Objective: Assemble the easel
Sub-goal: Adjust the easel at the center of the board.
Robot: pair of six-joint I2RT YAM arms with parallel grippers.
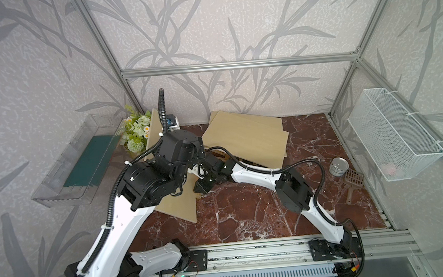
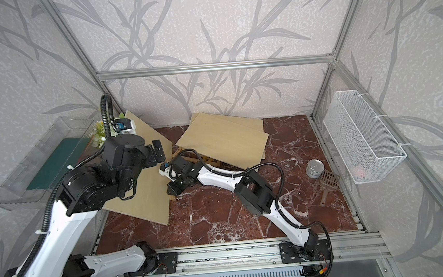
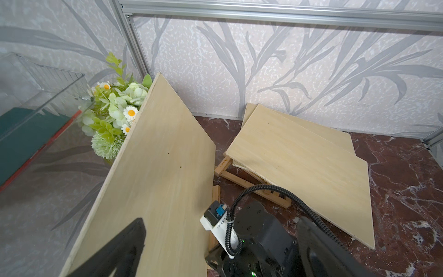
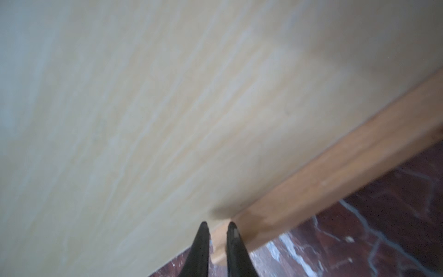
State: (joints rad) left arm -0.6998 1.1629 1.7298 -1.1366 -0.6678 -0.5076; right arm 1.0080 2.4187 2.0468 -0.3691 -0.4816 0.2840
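**Right end effector at the tilted board's edge, left one spread above it**

Nearest to us, from about 7 to 9 o'clock on the red marble surface (image 1: 248, 212), we see a tilted plywood board (image 2: 144, 202). Its near edge is low and its far corner is raised.

At that board's 3 o'clock edge sits the right end effector (image 4: 217, 225). Its fingers are pressed almost together at the corner where the board meets a wooden rail (image 4: 335, 172). A sliver of pale wood shows between them, but we cannot tell whether they pinch it.

The left end effector (image 3: 222, 220) hangs above the same board, fingers spread wide and clear of the wood.

Out at 3 o'clock a metal can (image 1: 338, 166) stands just beside a brown litter scoop (image 1: 353, 178), well apart from the boards.

Farther back, at 12 o'clock, we find two stacked plywood boards (image 2: 223, 141) resting aslant on the easel frame (image 3: 242, 182). The frame lies low on the surface, and its wooden bars poke out under the boards' near edge.

At 10 o'clock, artificial flowers (image 1: 136, 132) stand in the far corner, just beside the tilted board's raised corner.
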